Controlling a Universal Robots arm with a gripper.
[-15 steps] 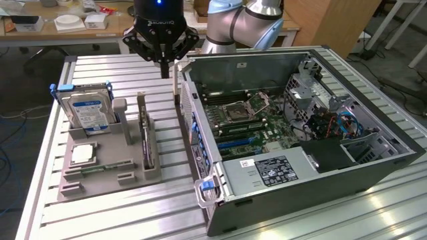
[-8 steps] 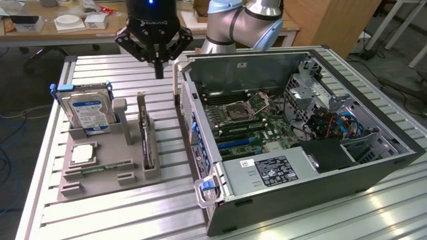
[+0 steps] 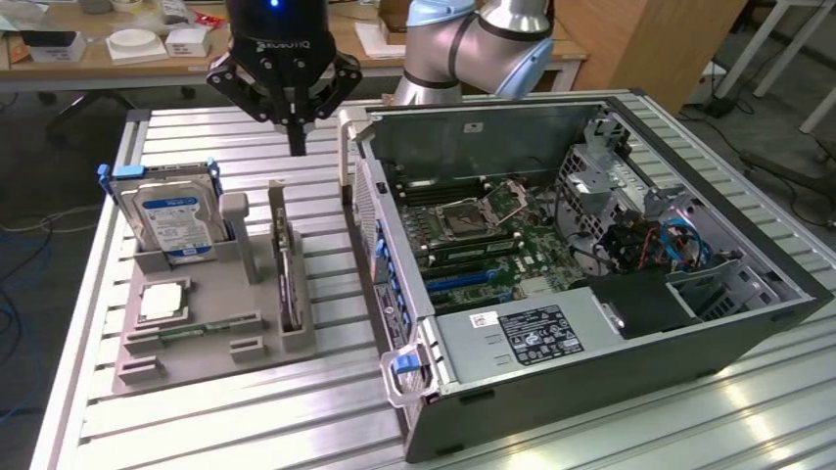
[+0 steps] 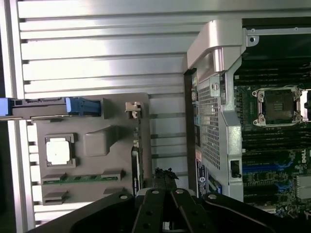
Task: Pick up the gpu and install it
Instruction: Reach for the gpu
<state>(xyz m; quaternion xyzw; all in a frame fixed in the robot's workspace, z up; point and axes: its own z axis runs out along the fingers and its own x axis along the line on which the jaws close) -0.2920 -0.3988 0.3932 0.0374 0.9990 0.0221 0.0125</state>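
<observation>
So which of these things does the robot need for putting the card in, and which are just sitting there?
For the job: gpu, standing on edge in the grey holder; shut gripper above the table; open computer case.
Just sitting there: hard drive; square processor chip; green memory stick.

The hard drive (image 3: 155, 192) is finished silver with a blue-and-white label (image 3: 174, 221); the gpu (image 3: 289, 284) is coloured dark, the holder (image 3: 215, 294) grey.
</observation>
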